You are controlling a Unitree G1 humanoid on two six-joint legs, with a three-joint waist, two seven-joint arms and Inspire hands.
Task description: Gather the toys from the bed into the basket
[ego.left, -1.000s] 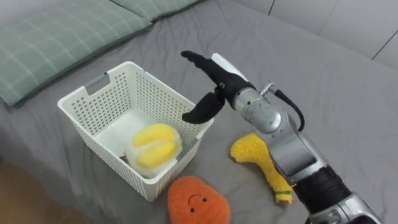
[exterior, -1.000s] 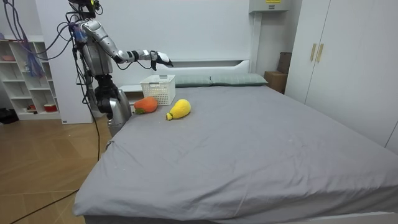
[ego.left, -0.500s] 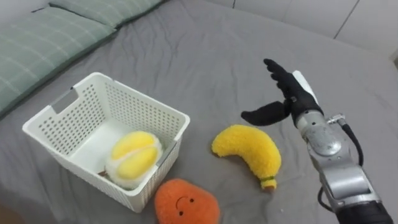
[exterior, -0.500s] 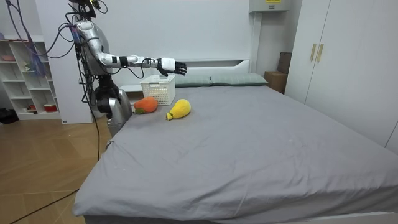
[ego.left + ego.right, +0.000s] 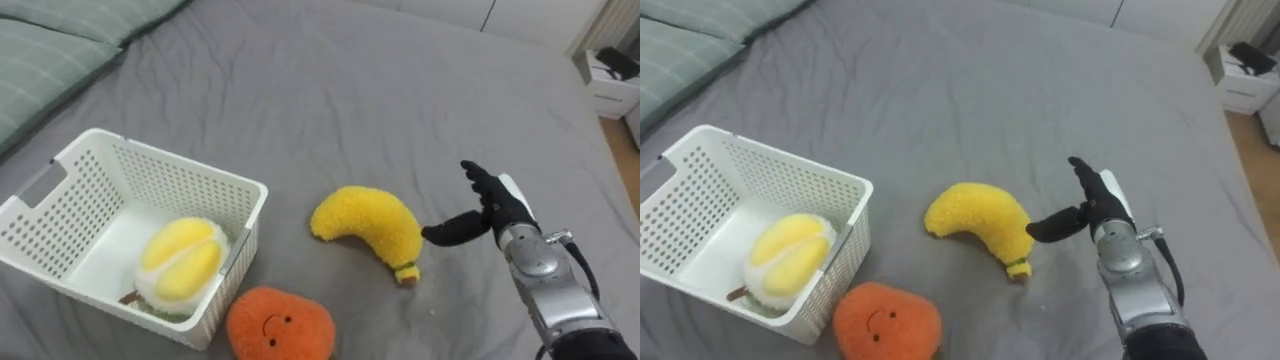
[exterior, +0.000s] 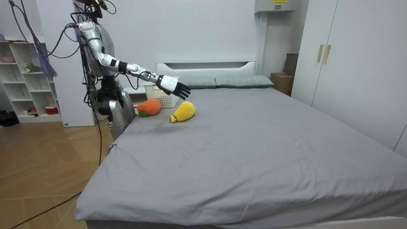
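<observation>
Well, the robot stands at the side of the bed [image 5: 330, 90], up near the head end, with its right arm stretched out low over the grey cover. The right hand [image 5: 497, 208] is open: the fingers are straight and close together, the thumb sticks out sideways, and it holds nothing.

Just to the left of that hand lies the banana toy [image 5: 372, 228], flat on the cover with its curved back away from the robot and its stem end towards the hand. The thumb points at the banana toy and its tip comes right up beside it; from here I cannot tell whether they touch.

Farther to the hand's left, and closer in to the robot, sits the orange toy [image 5: 280, 325], a round plush with a small smiling face, resting against the near corner of the white basket [image 5: 190, 165]. The basket stands well to the left of the hand, beyond the banana toy, upright on the bed. Inside it, down at the corner nearest the orange toy, lies a round yellow toy [image 5: 180, 262].

Beyond the basket, farthest from the hand, the green checked pillows [image 5: 50, 60] lie at the head of the bed.
</observation>
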